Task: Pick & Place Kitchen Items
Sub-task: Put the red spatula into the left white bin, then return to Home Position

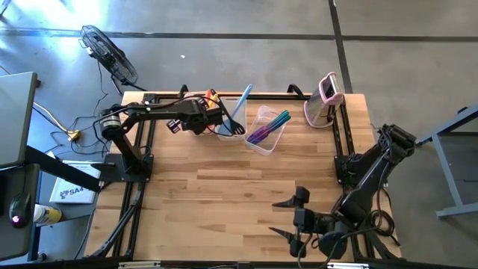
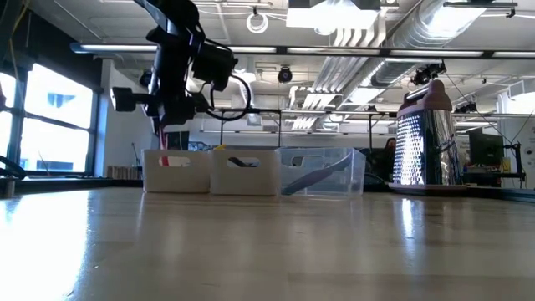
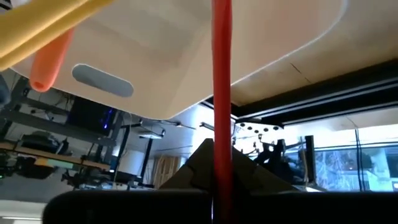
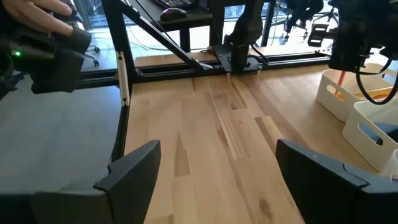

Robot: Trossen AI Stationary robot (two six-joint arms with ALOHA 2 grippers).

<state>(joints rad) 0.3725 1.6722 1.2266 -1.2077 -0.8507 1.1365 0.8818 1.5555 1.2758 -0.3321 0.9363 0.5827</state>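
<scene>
Three tubs stand in a row at the table's far side. My left gripper hangs over the left white tub and is shut on a red utensil. Yellow and orange utensils lie in the same tub. The middle tub holds a light blue utensil and a black turner. The clear tub holds purple and teal utensils. My right gripper is open and empty near the table's front right. My left gripper pinches the red utensil's slim handle between its two fingers, which come from above, pointing down. The handle runs straight on from the fingers down into the left white tub. Its lower end is hidden inside the tub.
An upright pink-and-white grater stands at the far right, right of the clear tub; it shows metallic in the low view. Bare wooden table lies between the tubs and my right gripper.
</scene>
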